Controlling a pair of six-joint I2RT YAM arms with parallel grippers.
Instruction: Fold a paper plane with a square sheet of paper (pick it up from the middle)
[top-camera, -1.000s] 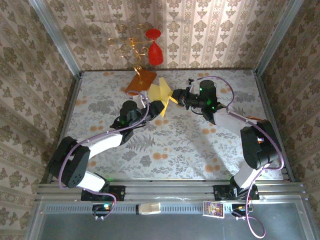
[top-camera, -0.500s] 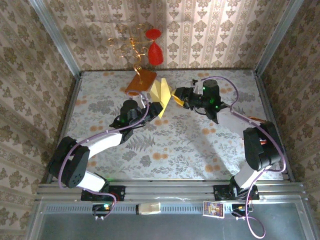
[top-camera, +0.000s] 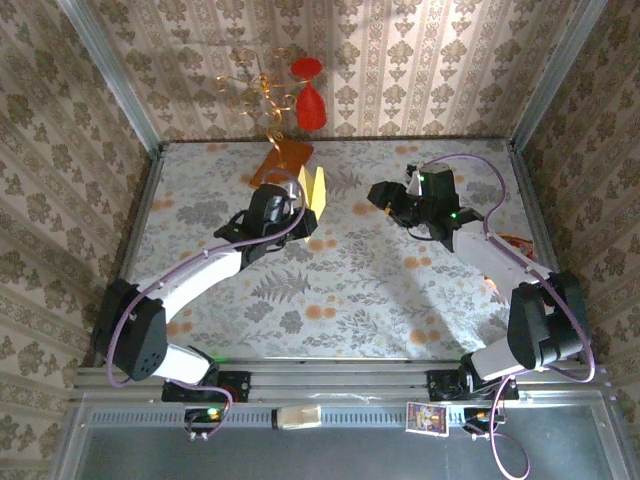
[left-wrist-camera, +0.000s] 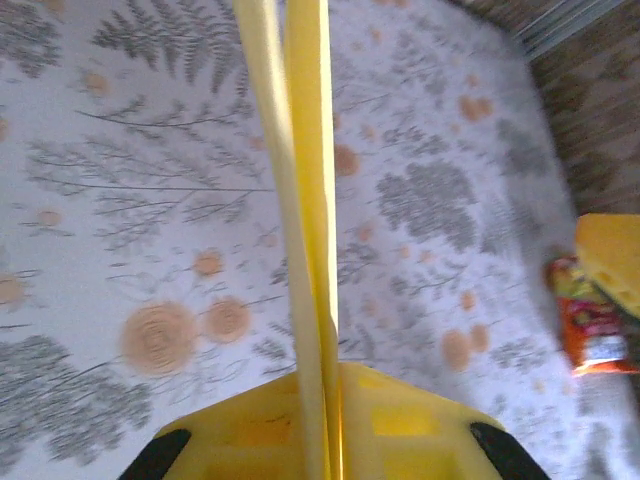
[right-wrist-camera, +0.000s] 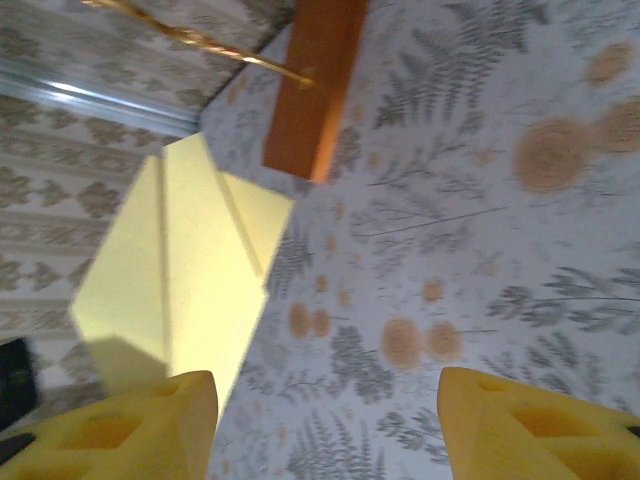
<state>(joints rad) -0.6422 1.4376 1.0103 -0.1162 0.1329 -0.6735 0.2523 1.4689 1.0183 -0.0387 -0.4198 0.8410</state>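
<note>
Above floral table (top-camera: 400, 300), left pincer (left-wrist-camera: 320, 440) apparently pinches folded paper (left-wrist-camera: 300, 200).

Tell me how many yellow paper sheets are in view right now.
1. The folded sheet of paper stands edge-up, pinched in the left gripper, near the orange-brown slab. The right gripper is open, apart from it. Another could lie hidden under an arm.

— Is the overhead view looking sharp?
— Yes: bright, even light is falling from above, and the arms (top-camera: 215, 275) are throwing soft shadows across the tabletop (top-camera: 350, 290).
— And the wrist views?
— Both are smearing with blur; the square sheet of paper (left-wrist-camera: 305, 200) is glowing almost washed-out.
</note>
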